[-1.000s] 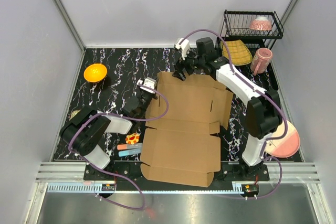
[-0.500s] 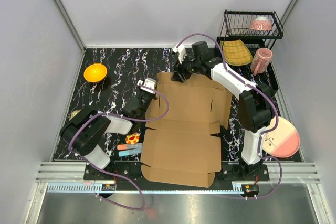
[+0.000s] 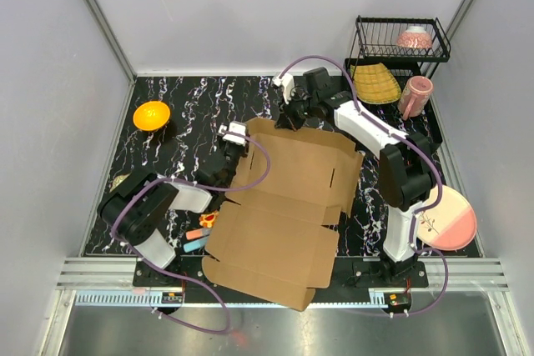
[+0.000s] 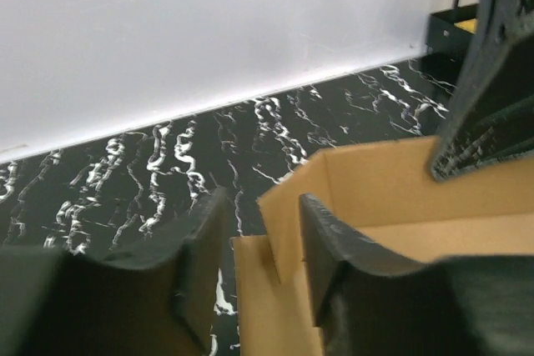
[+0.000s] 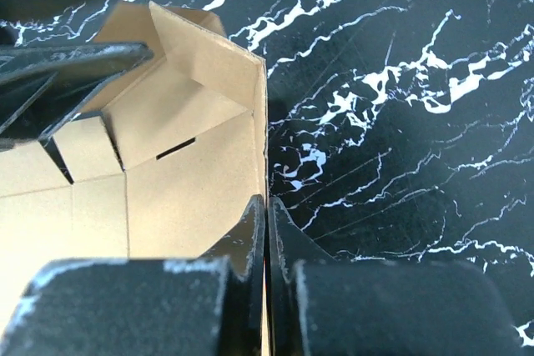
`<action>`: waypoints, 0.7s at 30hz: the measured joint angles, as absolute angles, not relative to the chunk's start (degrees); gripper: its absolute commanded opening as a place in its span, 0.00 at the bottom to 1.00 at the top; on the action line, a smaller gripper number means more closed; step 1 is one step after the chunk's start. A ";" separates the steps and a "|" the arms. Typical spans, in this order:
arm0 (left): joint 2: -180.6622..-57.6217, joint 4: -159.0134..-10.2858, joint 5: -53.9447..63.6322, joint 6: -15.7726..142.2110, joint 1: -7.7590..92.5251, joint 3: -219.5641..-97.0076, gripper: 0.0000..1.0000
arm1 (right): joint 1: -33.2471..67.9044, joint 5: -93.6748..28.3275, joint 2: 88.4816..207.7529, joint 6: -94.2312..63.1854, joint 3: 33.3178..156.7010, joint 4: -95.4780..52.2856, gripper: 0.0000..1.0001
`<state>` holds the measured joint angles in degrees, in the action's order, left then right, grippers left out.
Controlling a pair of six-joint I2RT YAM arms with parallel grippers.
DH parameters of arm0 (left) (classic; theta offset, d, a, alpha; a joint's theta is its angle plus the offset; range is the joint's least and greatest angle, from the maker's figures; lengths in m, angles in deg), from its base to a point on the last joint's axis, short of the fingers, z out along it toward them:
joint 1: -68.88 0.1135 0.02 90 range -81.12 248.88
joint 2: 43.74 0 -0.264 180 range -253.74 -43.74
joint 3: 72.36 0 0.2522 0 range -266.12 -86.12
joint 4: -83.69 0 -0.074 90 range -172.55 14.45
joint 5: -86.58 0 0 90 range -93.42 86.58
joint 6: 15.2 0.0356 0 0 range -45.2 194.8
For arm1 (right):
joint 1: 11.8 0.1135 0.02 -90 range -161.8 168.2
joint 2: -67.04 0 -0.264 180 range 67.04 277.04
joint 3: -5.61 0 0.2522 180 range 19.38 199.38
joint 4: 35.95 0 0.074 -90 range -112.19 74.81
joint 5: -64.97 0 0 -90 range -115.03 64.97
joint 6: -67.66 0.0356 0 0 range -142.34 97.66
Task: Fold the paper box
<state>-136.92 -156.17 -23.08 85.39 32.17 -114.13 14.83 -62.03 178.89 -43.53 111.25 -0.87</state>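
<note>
Far left on the black marbled table (image 3: 188,97) we have 1 orange bowl (image 3: 151,115), well apart from the rest. The left gripper (image 4: 264,202) is at the left rear edge of the paper box (image 3: 279,223). Its fingers (image 4: 200,256) are spread, with 1 raised flap edge standing in the gap; we see clearance on the flap's left side, so no clamp.

The box lies mid-table between the 2 arms, opened out and skewed to the table edges. The rear panels are partly lifted and the front panel reaches the near edge. Small coloured pieces (image 3: 200,235) sit just beside its left side.

The right gripper (image 5: 266,206) is at the box's far edge, fingers pressed together, pinching the top of a raised wall.

Far right: wire rack (image 3: 403,39), pink cup (image 3: 415,96), pink plate (image 3: 455,223).
</note>
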 measured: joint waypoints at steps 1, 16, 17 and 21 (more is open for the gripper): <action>-136.77 -155.91 -24.00 85.39 32.20 -114.56 0.60 | 14.90 -61.19 178.87 -43.57 111.12 -0.72 0.00; -116.75 -130.97 -31.27 74.59 32.17 -123.07 0.67 | 23.64 -33.39 160.55 -49.54 89.42 -13.55 0.00; -115.57 -127.36 -31.32 72.93 32.17 -123.50 0.67 | 24.34 -31.14 158.39 -49.87 86.40 -16.15 0.00; -112.42 -116.54 -30.79 67.36 32.17 -123.39 0.66 | 25.37 -25.17 153.38 -50.61 77.50 -23.03 0.00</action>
